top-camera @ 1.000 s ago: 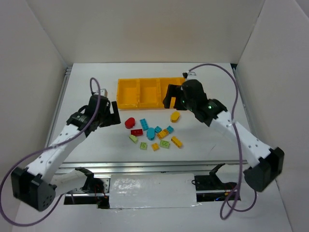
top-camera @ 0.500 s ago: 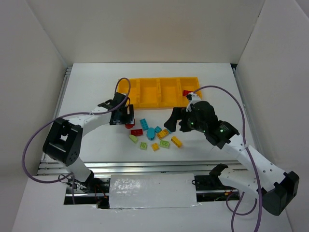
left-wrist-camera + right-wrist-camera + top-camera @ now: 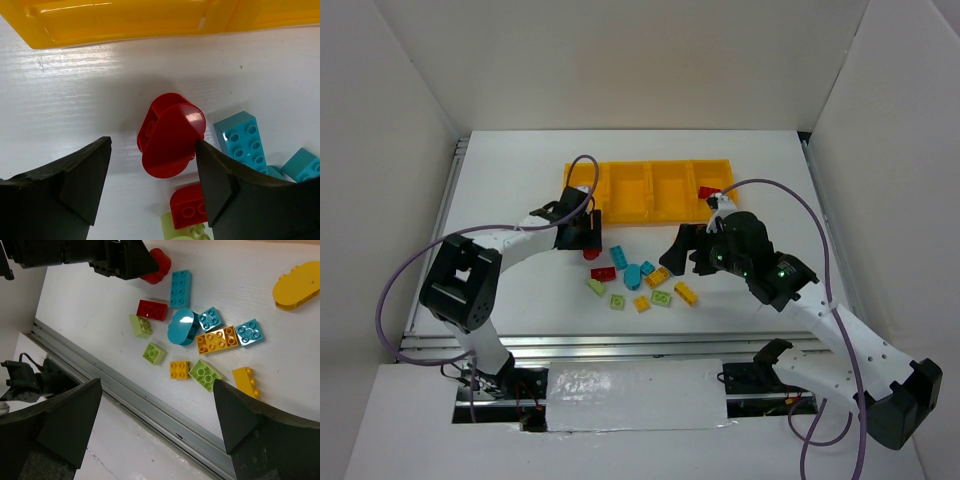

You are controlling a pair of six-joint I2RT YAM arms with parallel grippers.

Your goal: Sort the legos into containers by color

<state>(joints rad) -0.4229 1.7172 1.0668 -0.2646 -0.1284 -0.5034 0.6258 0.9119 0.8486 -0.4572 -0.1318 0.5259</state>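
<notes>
The legos lie in a loose pile on the white table. A red rounded brick [image 3: 170, 132] [image 3: 590, 253] sits at the pile's left end, between the fingers of my left gripper [image 3: 152, 150] [image 3: 582, 236]. Those jaws are open; the right finger touches the brick's edge and the left finger stands apart from it. Beside it lie a cyan brick [image 3: 241, 140] and a small red brick [image 3: 189, 206]. My right gripper [image 3: 157, 395] [image 3: 680, 250] hovers wide open above the pile, holding nothing. The containers form one orange-yellow tray [image 3: 650, 190] [image 3: 125, 20] behind the pile, with a red brick [image 3: 708, 192] in the rightmost compartment.
In the right wrist view the pile holds cyan [image 3: 180, 287], red [image 3: 152, 310], pale green [image 3: 154, 353] and yellow [image 3: 179, 369] bricks. A yellow rounded brick [image 3: 297, 285] lies apart. A grey metal rail [image 3: 150, 415] runs along the table's near edge. White walls enclose the table.
My left arm has swung in from the left to the red rounded brick and its jaws have narrowed round it. My right arm has drawn back from the tray to above the pile.
</notes>
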